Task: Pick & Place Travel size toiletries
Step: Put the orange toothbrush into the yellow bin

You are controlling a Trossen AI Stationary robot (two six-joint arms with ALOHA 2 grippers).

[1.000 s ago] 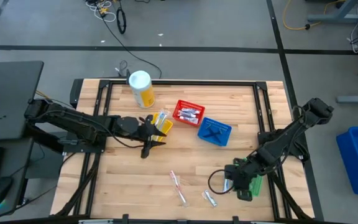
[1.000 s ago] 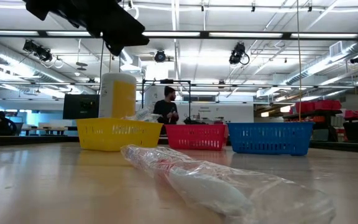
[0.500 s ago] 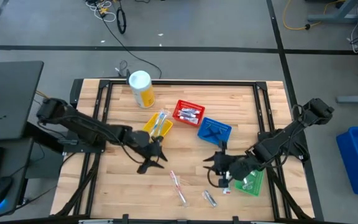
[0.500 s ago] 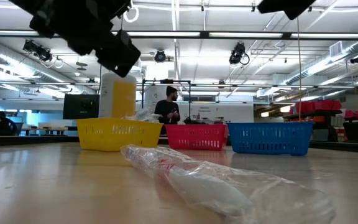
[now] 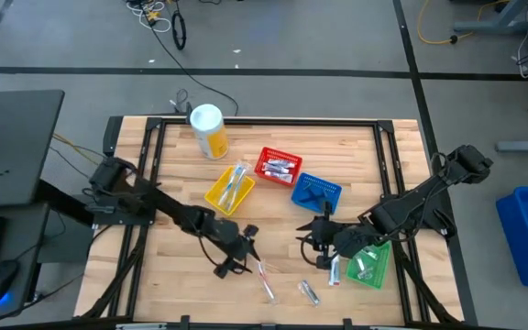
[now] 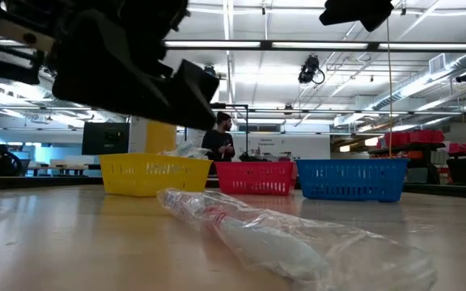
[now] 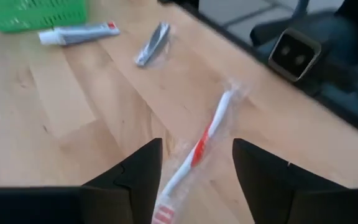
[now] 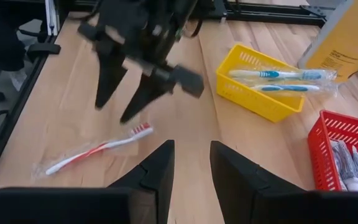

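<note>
High view: left gripper is low over the bare wood in the near middle of the table, fingers spread and empty, just beside the wrapped red-and-white toothbrush.
High view, right arm: right gripper is above the wood between the blue basket and the green basket, holding nothing.
High view, toiletries: a small dark wrapped piece and a white tube lie near the green basket; two blue-and-white toothbrushes lie across the yellow basket; white tubes fill the red basket.
Low view: a crinkled clear wrapper lies on the wood in front; yellow, red and blue baskets stand in a row behind it; a dark arm fills the upper left.
Left wrist view: the two dark fingers stand wide apart with the red-and-white toothbrush between them, not touching it; the tube and the dark piece lie beyond.
Right wrist view: its fingers are parted a little, nothing between them; the left gripper hangs over the toothbrush's red-bristled head.
Background: a person stands far behind the table.
</note>
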